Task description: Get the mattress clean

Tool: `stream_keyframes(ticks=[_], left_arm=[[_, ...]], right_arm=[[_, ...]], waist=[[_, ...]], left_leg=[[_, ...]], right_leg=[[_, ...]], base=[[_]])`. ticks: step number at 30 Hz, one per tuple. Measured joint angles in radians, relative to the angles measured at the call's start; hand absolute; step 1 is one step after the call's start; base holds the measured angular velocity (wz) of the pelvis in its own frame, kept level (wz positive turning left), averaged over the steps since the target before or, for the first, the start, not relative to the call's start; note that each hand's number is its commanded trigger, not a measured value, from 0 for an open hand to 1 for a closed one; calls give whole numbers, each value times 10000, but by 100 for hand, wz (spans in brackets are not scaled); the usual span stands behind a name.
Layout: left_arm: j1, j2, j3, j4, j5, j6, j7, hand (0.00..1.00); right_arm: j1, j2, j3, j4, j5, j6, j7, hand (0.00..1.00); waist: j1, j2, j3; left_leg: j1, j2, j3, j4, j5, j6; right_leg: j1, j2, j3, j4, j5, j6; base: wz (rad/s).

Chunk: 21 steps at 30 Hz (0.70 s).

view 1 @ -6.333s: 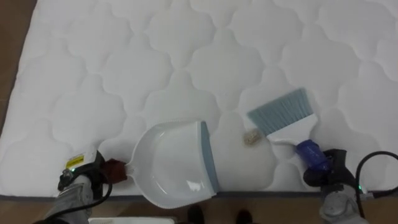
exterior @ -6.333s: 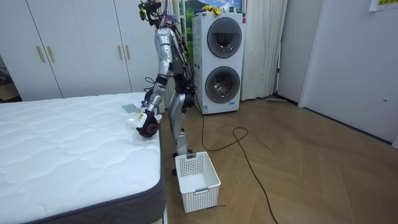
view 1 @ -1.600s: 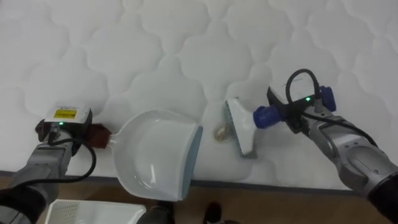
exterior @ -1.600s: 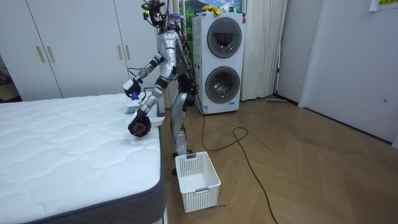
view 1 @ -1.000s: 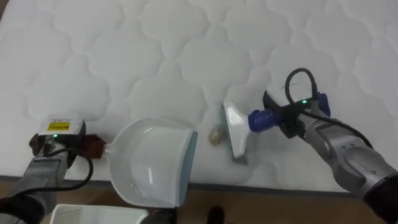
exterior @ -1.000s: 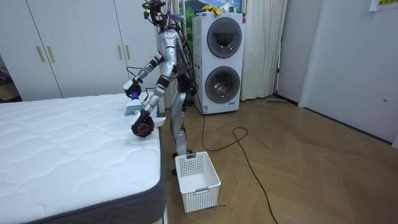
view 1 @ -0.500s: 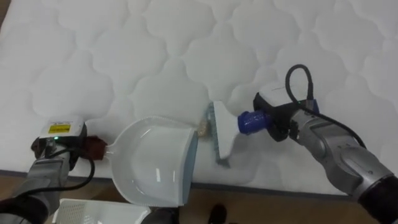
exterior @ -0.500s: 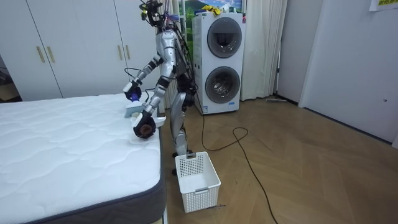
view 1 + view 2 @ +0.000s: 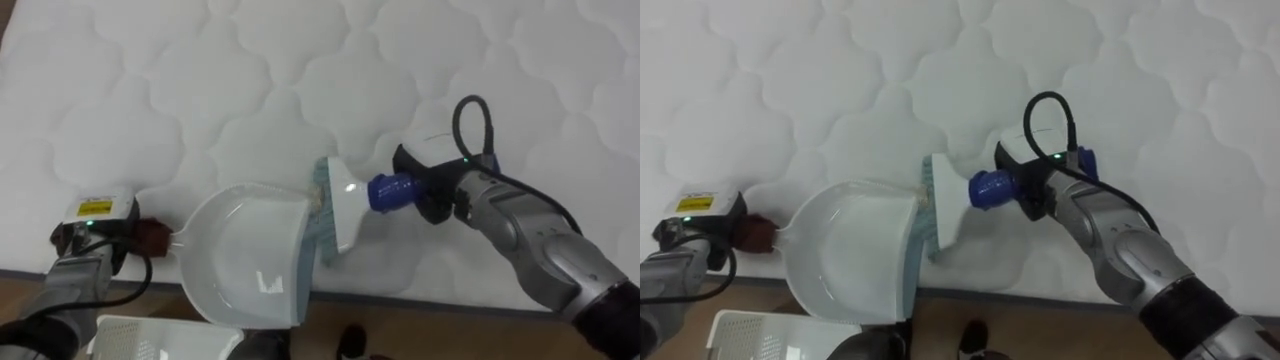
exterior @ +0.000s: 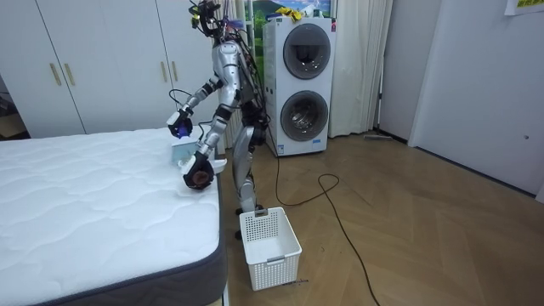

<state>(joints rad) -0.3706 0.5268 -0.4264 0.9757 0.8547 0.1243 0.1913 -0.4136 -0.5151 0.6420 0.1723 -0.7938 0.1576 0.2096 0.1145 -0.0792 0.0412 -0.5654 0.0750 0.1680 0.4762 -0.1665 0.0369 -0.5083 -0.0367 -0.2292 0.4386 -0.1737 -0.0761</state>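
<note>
A white quilted mattress (image 9: 200, 80) lies below me. A white dustpan (image 9: 245, 260) with a blue-grey lip rests near its front edge, and my left hand (image 9: 92, 232) is shut on its dark red handle (image 9: 152, 235). My right hand (image 9: 440, 182) is shut on the blue handle (image 9: 390, 190) of a white brush (image 9: 335, 212). The brush's bristles stand against the pan's lip. A small tan scrap (image 9: 319, 198) sits between bristles and lip. In the room view I stand at the bed's side, leaning over the mattress (image 10: 85, 195).
A white slatted basket (image 10: 270, 246) stands on the wooden floor by my feet, also seen under the dustpan (image 9: 150, 340). Two stacked washing machines (image 10: 302, 85) and white wardrobes (image 10: 102, 59) line the far wall. The mattress edge runs just in front of the dustpan.
My right hand has swept the brush leftwards across the mattress, pushing the tan scrap up to the dustpan's lip. The dustpan and left hand have hardly moved.
</note>
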Motion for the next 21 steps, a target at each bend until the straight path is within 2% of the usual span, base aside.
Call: stream_keyframes(ticks=[4,6,10,16,21], left_arm=[[10,-70,7,76,-10,-15,22,100],[25,-131,6,126,-9,-38,22,100],[90,-253,140,217,-7,-123,4,100],[177,-313,358,371,-12,-331,9,100],[191,-335,504,576,-9,-456,37,100]], right_arm=[[7,463,66,-248,48,-395,36,100],[13,574,72,-292,111,-576,38,100],[53,583,68,-366,444,-644,37,100],[52,636,59,-381,807,-1151,-169,100],[50,620,35,-825,899,-1196,-316,100]], waist=[[0,-7,-2],[0,-21,-8],[0,-34,-11],[1,-56,-16],[0,-129,-65]], left_leg=[[-1,-27,-23,2,0,1],[0,-82,-72,18,0,7],[2,-142,-139,30,3,18],[-6,-141,-161,48,3,18],[2,-142,-157,27,3,18]], right_leg=[[-1,-23,-11,29,-18,20],[-2,-80,-48,115,-73,42],[-5,-137,-82,130,-116,67],[8,-136,-105,134,-117,65],[19,-134,-108,111,-117,65]], base=[[1],[8],[5],[0],[0]])
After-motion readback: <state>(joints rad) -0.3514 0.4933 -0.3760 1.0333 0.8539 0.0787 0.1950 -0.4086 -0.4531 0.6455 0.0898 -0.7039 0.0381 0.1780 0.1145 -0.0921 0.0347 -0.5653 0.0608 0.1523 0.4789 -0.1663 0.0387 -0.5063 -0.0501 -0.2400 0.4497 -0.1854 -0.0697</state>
